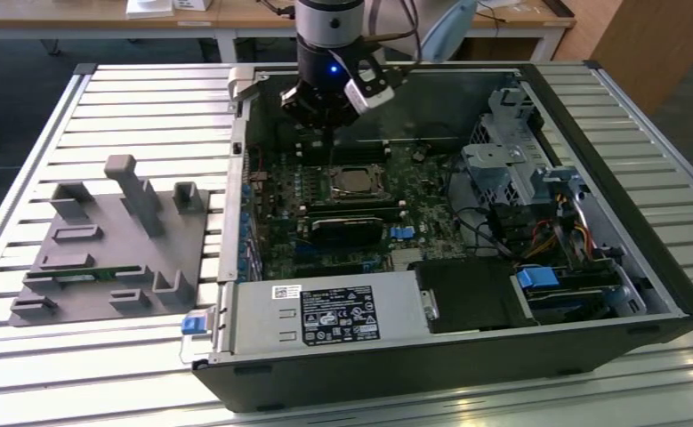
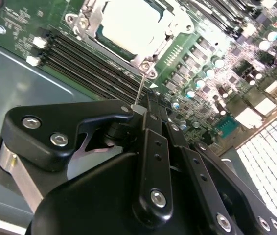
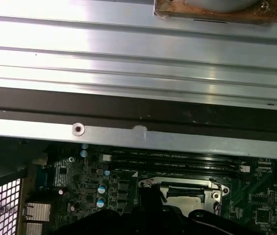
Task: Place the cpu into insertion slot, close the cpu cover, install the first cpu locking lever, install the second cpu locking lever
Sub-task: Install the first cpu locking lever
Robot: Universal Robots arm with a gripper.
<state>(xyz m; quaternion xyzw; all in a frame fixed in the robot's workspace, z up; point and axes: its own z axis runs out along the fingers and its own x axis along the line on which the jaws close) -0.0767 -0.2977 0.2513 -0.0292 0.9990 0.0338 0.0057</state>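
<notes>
The cpu (image 1: 352,181) lies flat in its socket on the green motherboard (image 1: 322,209) inside the open computer case. In the second wrist view the cpu (image 2: 128,22) shows a pale metal top, and the silver cpu cover (image 2: 90,22) lies down around it. A thin wire locking lever (image 2: 141,87) runs from the socket's corner to my gripper (image 2: 139,108), whose black fingers are shut on its end. In the exterior view the gripper (image 1: 320,147) hangs just behind the socket toward the case's far wall. In the first wrist view the socket and cover (image 3: 185,185) appear too.
A grey fixture block (image 1: 115,240) stands on the slatted table at the exterior view's left. The power supply (image 1: 322,316) sits at the case's near side and drive cages (image 1: 501,169) at the right. Memory slots (image 2: 80,58) run beside the socket.
</notes>
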